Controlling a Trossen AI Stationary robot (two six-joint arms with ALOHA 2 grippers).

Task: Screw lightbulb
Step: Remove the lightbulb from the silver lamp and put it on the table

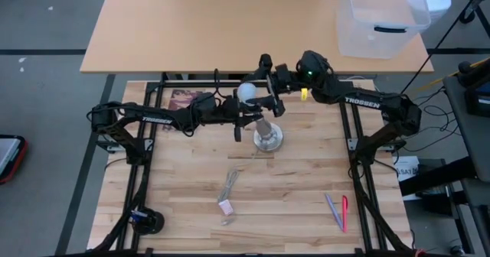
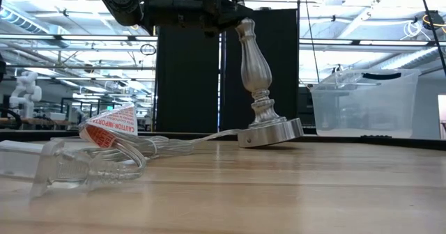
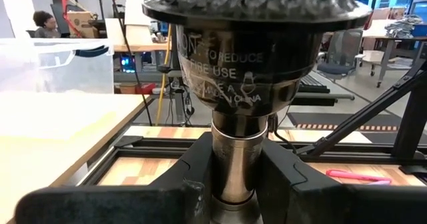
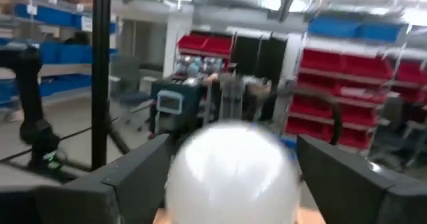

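Two grippers meet above counter (image 1: 191, 203) centre. Left gripper (image 3: 233, 177) pinches lamp stand (image 2: 256, 74) post under black socket (image 3: 250, 64), stand tilted. Right gripper (image 4: 230, 177), fingers spread, flanks lightbulb (image 1: 248, 92) at socket top, 11 o'clock of stand's base; contact unclear.

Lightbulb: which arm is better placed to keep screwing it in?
Probably the right. Its tool straddles the lightbulb with fingers apart, ready to regrip and twist. The left tool is clamped on the lamp stand post, steadying it tilted off the table.
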